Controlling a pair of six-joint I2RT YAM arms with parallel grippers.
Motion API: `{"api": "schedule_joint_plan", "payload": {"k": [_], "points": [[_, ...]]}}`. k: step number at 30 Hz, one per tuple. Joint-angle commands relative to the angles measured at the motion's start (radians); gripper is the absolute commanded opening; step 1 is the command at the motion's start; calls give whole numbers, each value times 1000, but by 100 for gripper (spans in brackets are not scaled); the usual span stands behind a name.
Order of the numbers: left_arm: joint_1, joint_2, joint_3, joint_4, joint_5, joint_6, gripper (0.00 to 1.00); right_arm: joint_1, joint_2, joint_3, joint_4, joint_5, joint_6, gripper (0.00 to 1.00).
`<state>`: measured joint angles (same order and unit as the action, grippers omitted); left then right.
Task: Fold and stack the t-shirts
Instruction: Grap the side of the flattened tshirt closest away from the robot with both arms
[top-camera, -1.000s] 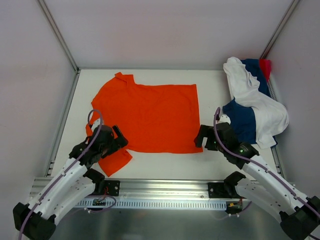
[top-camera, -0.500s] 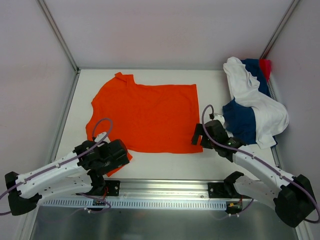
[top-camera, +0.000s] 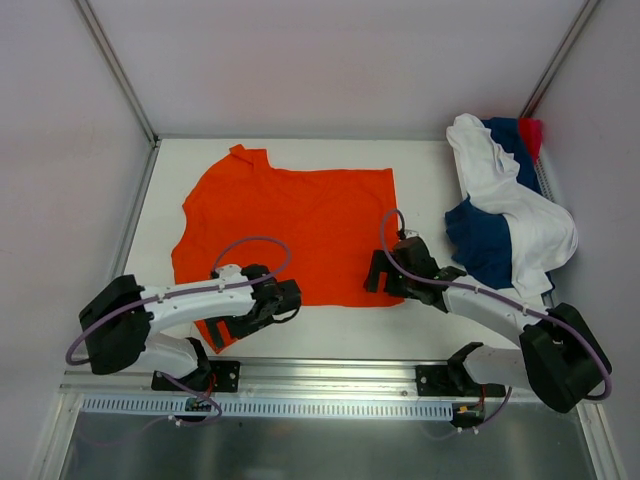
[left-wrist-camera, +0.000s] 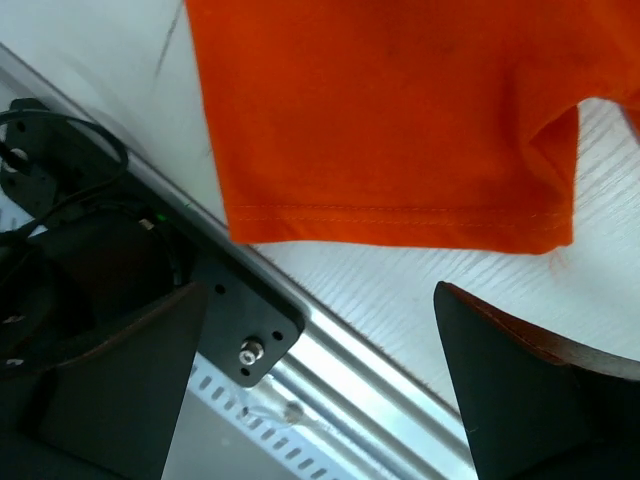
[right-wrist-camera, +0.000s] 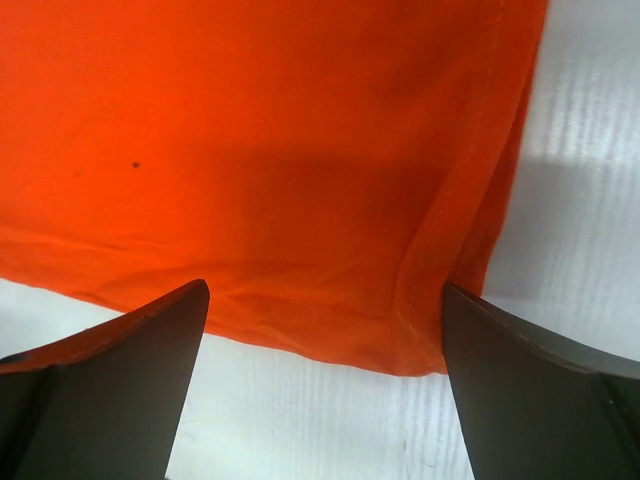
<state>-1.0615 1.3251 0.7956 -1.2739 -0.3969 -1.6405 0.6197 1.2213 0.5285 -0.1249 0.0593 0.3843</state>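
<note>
I read the orange t-shirt (top-camera: 290, 225) lying spread flat on the table (top-camera: 420, 165), in the same place as one second ago.

The left gripper (top-camera: 240, 318) has swung in from the near-left side of the orange t-shirt. It now hangs over the shirt's near sleeve. Its fingers (left-wrist-camera: 120, 390) stand wide apart with nothing between them.

The right gripper (top-camera: 380, 272) has moved from just off the near-right corner of the orange t-shirt to above that corner. Its jaws are likewise wide apart and empty.

The white t-shirt (top-camera: 500, 190), navy t-shirt (top-camera: 485, 250) and red-pink t-shirt (top-camera: 531, 132) remain heaped to the right of the orange t-shirt, apart from it.
</note>
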Motion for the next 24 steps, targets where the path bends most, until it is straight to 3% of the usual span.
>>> {"api": "schedule_joint_plan", "payload": {"k": [1,8,18,24], "points": [[-11,69,19,71,-77,-47,99,5,21,2,80,-95,5,99],[-9,-87,-217,324,-65,-104,95,5,-8,-24,90,-84,-4,100],[-43,-40,-256,355,-63,-131,87,6,-35,-36,76,-6,-18,99],[-58,-112,-236,341,-123,-105,81,8,-34,-41,65,30,-18,99]]}}
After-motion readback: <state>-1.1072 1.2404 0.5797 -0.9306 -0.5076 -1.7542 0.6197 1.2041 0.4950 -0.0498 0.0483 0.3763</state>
